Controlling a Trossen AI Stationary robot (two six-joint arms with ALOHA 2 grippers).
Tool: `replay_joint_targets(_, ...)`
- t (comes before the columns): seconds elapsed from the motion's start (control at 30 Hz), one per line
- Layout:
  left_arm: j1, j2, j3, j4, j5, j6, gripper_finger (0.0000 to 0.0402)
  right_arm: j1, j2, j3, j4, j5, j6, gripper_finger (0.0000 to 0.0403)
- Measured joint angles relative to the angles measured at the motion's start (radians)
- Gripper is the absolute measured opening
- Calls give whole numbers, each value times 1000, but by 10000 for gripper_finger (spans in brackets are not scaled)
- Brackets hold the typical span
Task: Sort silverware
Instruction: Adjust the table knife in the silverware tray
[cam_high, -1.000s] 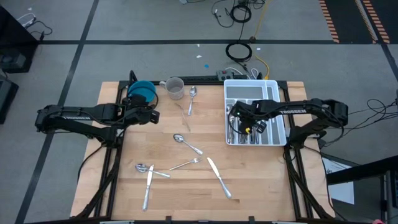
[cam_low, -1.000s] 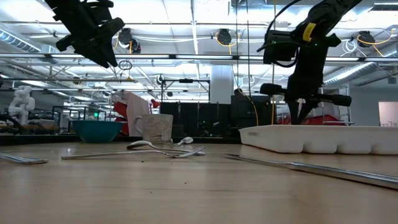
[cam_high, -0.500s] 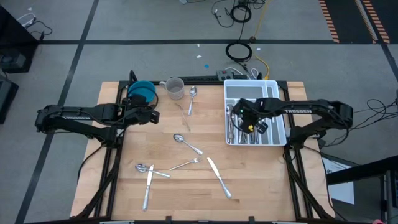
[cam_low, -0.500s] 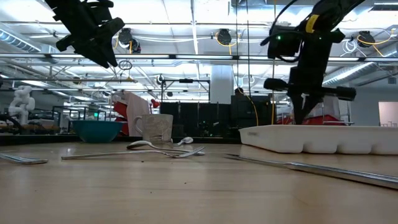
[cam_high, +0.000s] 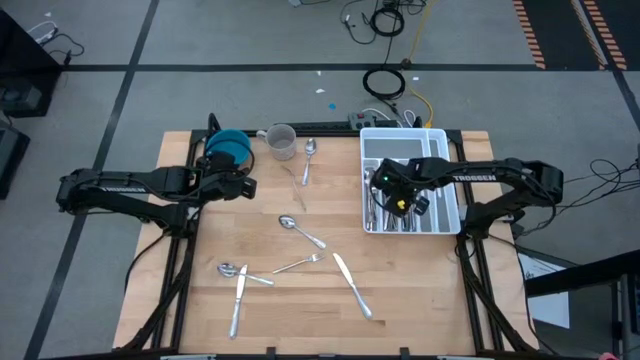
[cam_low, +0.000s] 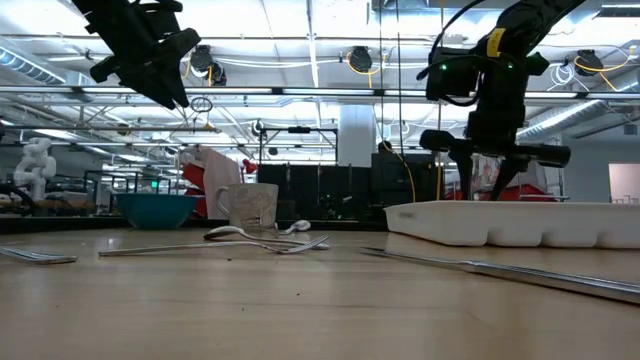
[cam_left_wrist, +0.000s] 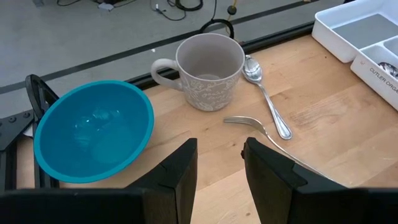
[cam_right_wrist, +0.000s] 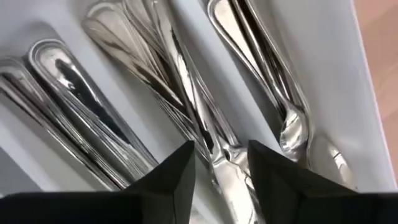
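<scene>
Several pieces of silverware (cam_right_wrist: 186, 81) lie lengthwise in the compartments of the white tray (cam_high: 440, 135) at the table's right. My right gripper (cam_right_wrist: 221, 186) hangs open just above them, fingers pointing steeply down, touching nothing. More silverware lies flat on the wood: a spoon (cam_high: 309, 158) and a fork (cam_left_wrist: 267, 134) near the mug, a spoon (cam_high: 300, 231), a fork (cam_high: 298, 264), a spoon (cam_high: 231, 269) and two knives (cam_high: 238, 300) (cam_high: 352, 285) nearer the front. My left gripper (cam_left_wrist: 219, 180) waits open, high above the table's left side, by the blue bowl.
A blue bowl (cam_high: 228, 146) and a patterned mug (cam_high: 281, 141) stand at the far left of the table. The tray's raised walls (cam_low: 520, 222) surround my right gripper's fingers. Bare wood lies between the tray and the loose pieces. Cables lie on the floor beyond the far edge.
My right gripper has opened over the tray: its fingertips, together a second ago, now stand apart. It has stayed over the same compartments, tipping slightly.
</scene>
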Motion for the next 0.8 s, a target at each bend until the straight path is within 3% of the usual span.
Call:
replay_joint_targets(0.43, 0, 0, 0, 0, -3, 0, 136, 0, 113, 3, 25, 4, -4, 116)
replay_joint_targets(0.7, 0, 0, 0, 0, -4, 1, 136, 2, 110, 3, 16, 49, -11, 21)
replay_joint_targets(0.8, 0, 0, 0, -1, -4, 1, 136, 3, 110, 3, 14, 51, -4, 12)
